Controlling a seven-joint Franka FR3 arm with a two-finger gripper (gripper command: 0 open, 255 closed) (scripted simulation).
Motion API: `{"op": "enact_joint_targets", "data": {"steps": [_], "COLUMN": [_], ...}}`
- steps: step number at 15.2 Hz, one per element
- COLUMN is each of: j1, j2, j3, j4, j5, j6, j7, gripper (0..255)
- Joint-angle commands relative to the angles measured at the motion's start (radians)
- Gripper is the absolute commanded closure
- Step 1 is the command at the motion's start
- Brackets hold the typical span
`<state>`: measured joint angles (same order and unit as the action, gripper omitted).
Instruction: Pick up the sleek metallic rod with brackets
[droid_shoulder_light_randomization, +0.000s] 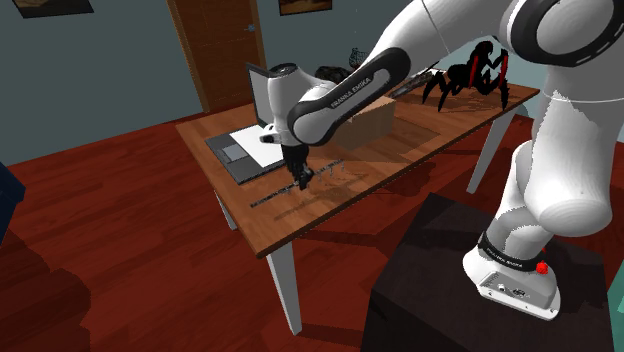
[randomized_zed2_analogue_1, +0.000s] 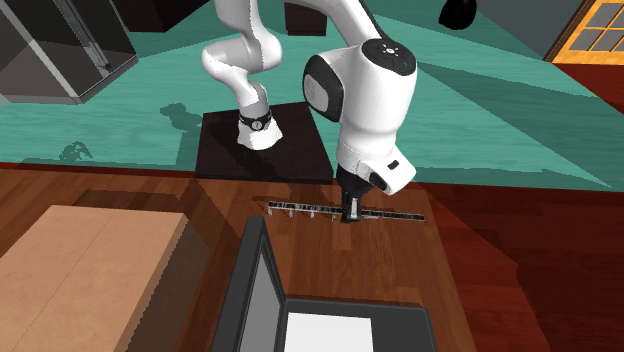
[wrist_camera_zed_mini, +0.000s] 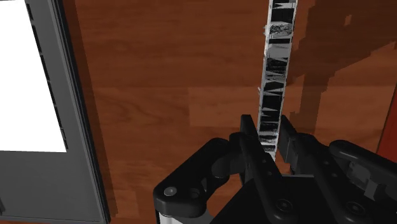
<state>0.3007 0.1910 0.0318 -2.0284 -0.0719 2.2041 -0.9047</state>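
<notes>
Wooden table (droid_shoulder_light_randomization: 310, 228) in a teal-walled room: the black gripper (wrist_camera_zed_mini: 267, 137) pinches the thin metallic rod (wrist_camera_zed_mini: 275, 76) lying flat near the table's edge. So slim a hold could let the long rod pivot or slip on lifting.

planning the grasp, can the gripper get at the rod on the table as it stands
Probably yes: the gripper is right down over the rod, and the laptop lies well aside.
</notes>
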Motion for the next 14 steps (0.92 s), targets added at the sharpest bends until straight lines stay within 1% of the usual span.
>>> {"op": "enact_joint_targets", "data": {"steps": [1, 12, 14], "j1": [0.001, 0.001, 0.001], "j2": [-0.013, -0.073, -0.074], "j3": [0.001, 0.002, 0.002], "j4": [0.010, 0.086, 0.087], "j5": [0.002, 0.009, 0.009], "j6": [-0.024, -0.159, -0.161], "j7": [0.000, -0.010, -0.010], "gripper": [255, 255, 255]}}
